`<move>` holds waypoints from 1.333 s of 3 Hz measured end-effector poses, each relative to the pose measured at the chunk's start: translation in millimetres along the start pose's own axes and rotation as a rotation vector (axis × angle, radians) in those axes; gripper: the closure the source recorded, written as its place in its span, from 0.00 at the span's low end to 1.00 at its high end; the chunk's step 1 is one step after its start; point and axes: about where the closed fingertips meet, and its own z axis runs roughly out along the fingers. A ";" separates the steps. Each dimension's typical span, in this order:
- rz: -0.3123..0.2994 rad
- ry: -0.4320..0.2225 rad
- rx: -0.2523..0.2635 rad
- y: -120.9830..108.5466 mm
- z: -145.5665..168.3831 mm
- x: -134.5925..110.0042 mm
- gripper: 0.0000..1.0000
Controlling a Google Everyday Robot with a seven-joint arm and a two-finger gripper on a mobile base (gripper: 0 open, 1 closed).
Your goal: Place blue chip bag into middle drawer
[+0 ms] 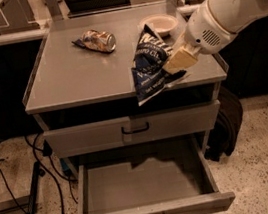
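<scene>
Blue foil was in the grip: the pincer (178, 61) sat clamped on the right edge of the blue chip bag (147, 71), which hung tilted over the front edge of the desk (69, 79). Carry step, by my reading. Next call: swing it forward and down, clear of the closed upper drawer (88, 136), onto the open middle drawer (141, 185) floor.
</scene>
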 end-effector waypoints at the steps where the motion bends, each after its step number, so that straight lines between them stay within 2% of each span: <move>1: 0.004 0.024 -0.010 3.3 6.9 10.1 1.00; 3: 0.141 0.058 -0.027 46.0 27.8 75.3 1.00; 4: 0.166 0.041 -0.058 65.0 71.7 113.8 1.00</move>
